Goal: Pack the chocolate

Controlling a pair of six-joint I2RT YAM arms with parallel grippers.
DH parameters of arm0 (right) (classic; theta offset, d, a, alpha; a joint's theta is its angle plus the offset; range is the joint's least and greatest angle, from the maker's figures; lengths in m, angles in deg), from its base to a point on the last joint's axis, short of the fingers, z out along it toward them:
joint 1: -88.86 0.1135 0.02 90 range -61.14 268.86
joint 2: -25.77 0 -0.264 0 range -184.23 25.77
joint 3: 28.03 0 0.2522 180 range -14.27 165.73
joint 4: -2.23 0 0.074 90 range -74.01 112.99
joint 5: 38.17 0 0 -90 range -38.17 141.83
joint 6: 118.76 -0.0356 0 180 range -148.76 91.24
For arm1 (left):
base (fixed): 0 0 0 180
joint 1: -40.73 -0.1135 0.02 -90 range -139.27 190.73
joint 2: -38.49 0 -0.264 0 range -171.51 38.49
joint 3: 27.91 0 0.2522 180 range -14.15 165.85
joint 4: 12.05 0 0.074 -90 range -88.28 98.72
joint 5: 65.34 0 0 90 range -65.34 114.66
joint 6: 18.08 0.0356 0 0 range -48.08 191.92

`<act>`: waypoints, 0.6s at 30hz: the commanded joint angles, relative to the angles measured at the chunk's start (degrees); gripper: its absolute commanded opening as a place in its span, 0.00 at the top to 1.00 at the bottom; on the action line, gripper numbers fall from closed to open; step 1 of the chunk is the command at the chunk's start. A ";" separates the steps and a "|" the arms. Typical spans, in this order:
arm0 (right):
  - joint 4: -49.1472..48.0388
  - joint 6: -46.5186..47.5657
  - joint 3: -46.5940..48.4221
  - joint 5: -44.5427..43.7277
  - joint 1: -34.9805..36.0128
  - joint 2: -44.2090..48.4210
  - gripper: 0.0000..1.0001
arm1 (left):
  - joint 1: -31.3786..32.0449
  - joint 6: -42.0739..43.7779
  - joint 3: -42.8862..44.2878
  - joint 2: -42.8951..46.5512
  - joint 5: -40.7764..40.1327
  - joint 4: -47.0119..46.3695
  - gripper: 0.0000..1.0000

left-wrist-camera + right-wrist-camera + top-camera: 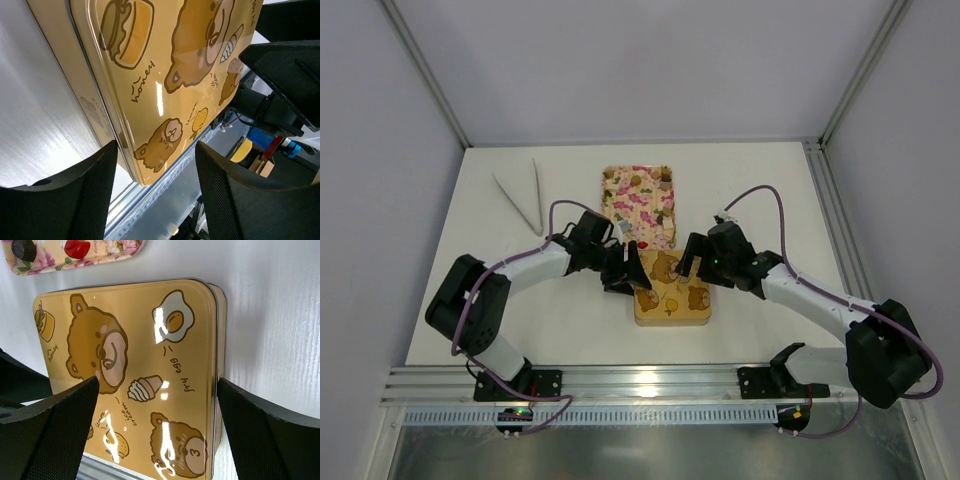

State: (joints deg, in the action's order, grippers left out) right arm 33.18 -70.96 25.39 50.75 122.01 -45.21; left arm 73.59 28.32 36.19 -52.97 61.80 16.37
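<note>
White table (520, 300) inside pale enclosure walls. From the top view you have: tongs (525, 200) towards the far left corner. A pink floral tray (640, 215) sits mid-table towards the far edge, with a few pieces of the chocolate (665, 180) on it. A yellow bear-print tin (672, 300), lid on, lies just nearer. The left gripper (625, 270) and right gripper (688, 255) flank the tin. Left wrist view: left gripper (155, 155) spread wide, the tin's (165, 60) corner between its fingers, nothing held. Right wrist view: right gripper (157, 382) even wider, straddling the lid (135, 340). The tray's edge (107, 259) shows one dark piece (22, 247). Status, as judged: the tin's contents are hidden from you and pieces on the tray are unpacked, so packing looks unfinished.
</note>
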 commanded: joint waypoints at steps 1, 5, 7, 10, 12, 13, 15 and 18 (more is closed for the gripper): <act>-1.19 0.80 2.70 -1.38 0.95 -0.91 0.00 | 0.62 -1.05 1.77 -0.03 0.21 -0.59 0.38; -1.63 0.80 1.74 -1.55 1.13 -1.62 0.00 | 0.62 -1.67 0.55 -0.03 -0.76 -0.59 0.39; -2.07 0.71 1.21 -1.90 1.13 -1.79 0.00 | 0.62 -2.11 -0.07 -0.12 -1.90 -0.50 0.40; -2.60 0.62 -0.37 -2.17 1.13 -2.14 0.00 | 0.62 -2.81 -1.13 -0.82 -3.48 -0.42 0.43; -3.04 0.54 -0.90 -2.00 1.13 -2.41 0.00 | 0.62 -3.25 -1.92 -1.35 -4.62 -0.50 0.46; -3.21 0.53 -1.33 -2.08 1.13 -2.76 0.00 | 0.62 -3.51 -2.09 -1.53 -5.06 -0.42 0.46; -3.65 0.71 -1.60 -2.08 1.13 -3.11 0.00 | 0.62 -3.78 -2.80 -2.05 -5.85 -0.42 0.47; -4.01 1.06 -1.87 -2.00 1.04 -3.99 0.00 | 0.62 -4.30 -3.33 -2.84 -7.17 -0.33 0.49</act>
State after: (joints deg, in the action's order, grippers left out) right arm 31.63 -70.87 23.94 50.03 122.80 -48.34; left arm 73.98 24.37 33.77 -54.63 58.24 16.13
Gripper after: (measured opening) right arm 0.996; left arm 0.521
